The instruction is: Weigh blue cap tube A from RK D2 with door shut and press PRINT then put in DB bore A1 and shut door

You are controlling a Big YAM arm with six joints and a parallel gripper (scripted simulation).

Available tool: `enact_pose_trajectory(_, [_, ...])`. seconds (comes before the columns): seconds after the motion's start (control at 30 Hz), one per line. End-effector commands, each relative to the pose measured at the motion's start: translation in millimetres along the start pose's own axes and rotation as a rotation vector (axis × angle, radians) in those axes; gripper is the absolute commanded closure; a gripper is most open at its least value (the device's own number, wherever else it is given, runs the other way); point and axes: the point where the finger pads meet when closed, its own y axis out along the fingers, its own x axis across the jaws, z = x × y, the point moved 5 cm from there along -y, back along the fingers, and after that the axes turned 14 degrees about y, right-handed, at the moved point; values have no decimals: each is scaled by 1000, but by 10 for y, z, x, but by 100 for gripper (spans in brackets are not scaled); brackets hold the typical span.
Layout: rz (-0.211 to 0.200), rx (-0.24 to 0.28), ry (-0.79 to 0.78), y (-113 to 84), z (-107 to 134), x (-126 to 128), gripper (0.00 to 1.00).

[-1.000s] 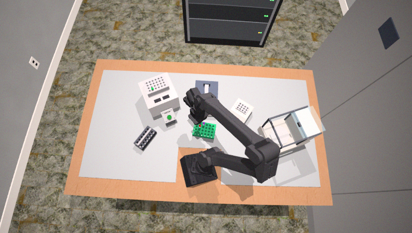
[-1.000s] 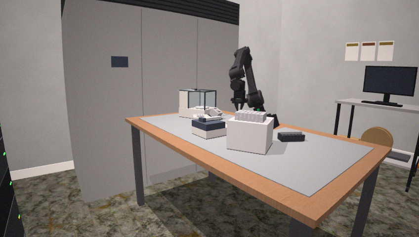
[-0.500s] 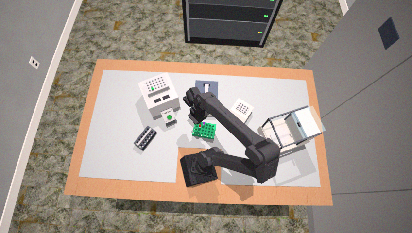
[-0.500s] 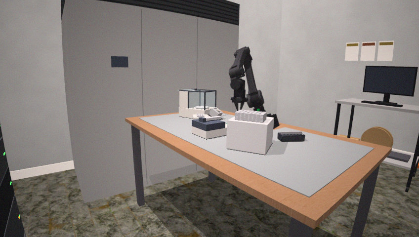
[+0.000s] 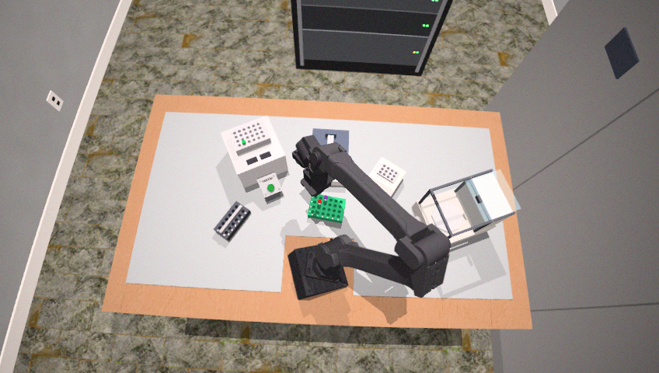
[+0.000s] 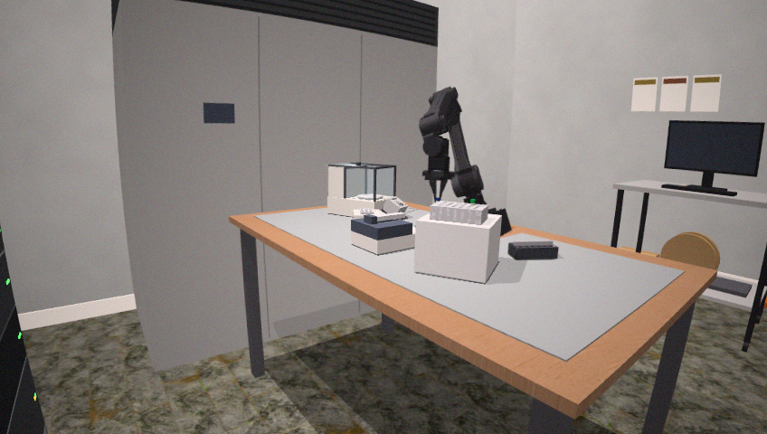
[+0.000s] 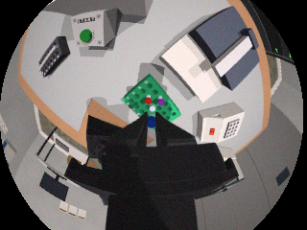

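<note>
My gripper [image 5: 315,190] [image 6: 437,196] [image 7: 151,115] is shut on tube A, whose blue cap [image 6: 437,200] [image 7: 152,123] shows between the fingertips. The pale tube body [image 7: 153,109] points down, raised above the green rack RK [image 5: 327,218] [image 7: 176,114]. Tube A is hidden in the top view. The dry block DB [image 5: 388,185] [image 7: 206,137] stands level with empty bores. The balance BAL [image 5: 462,233] [image 6: 341,206] has its glass door [image 5: 500,193] slid back, with the front part of the top open. The pan [image 5: 446,217] carries no tube. I cannot make out the PRINT key.
A red cap [image 5: 319,201] [image 7: 148,101] and a purple cap [image 5: 326,196] [image 7: 161,102] sit in RK. The mixer [image 5: 262,176] [image 6: 456,250] holds a green-capped tube [image 5: 243,141] [image 6: 473,201]. The spectrophotometer [image 6: 379,228] [image 7: 225,38] is behind RK; the magnet block [image 5: 232,221] [image 7: 54,57] is left.
</note>
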Motion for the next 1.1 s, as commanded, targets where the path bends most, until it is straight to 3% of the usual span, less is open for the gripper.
enact_pose_trajectory(0.0, [-5, -45, 24, -229, -140, -29, 91])
enact_pose_trajectory(0.4, [-7, -50, 25, -445, -128, -30, 91])
enact_pose_trajectory(0.5, [-6, -45, 23, -451, -131, -25, 91])
enact_pose_trajectory(0.53, [-3, -15, 11, -370, -77, 9, 91])
enact_pose_trajectory(0.67, [-8, -50, 25, -548, -123, -29, 91])
enact_pose_trajectory(1.07, [-9, -49, 25, -716, -115, -25, 91])
